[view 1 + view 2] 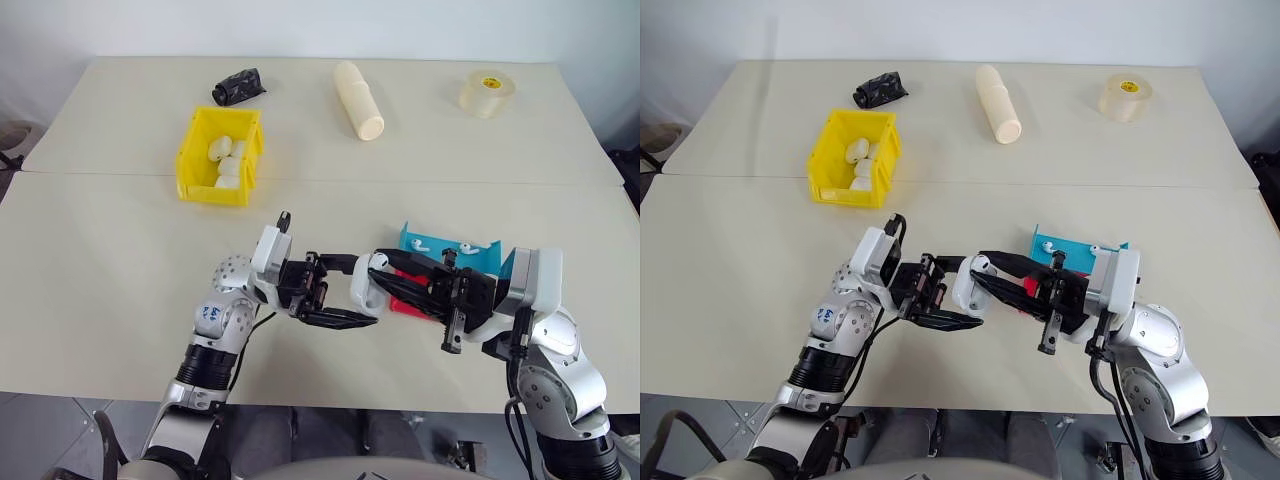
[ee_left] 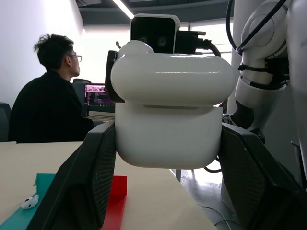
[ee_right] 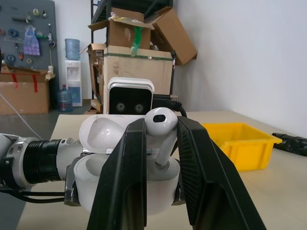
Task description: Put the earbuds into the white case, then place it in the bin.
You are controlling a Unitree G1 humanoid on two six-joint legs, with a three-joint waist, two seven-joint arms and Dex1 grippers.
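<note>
My left gripper (image 1: 366,290) is shut on the white case (image 1: 360,293), holding it above the table with its lid flipped open (image 3: 103,130). My right gripper (image 1: 383,273) faces it from the right and is shut on one earbud (image 3: 160,120), whose stem dips into the open case. Two more earbuds (image 1: 418,243) (image 1: 466,247) lie on a blue tray (image 1: 440,238) behind the right gripper. The yellow bin (image 1: 213,190) stands at the far left of the table and holds several white items (image 1: 225,160).
A red tray (image 1: 405,306) lies under the right gripper, in front of the blue tray. At the back of the table are a black crumpled object (image 1: 238,86), a cream cylinder (image 1: 358,100) and a tape roll (image 1: 487,92). A person (image 2: 45,100) sits beyond the table.
</note>
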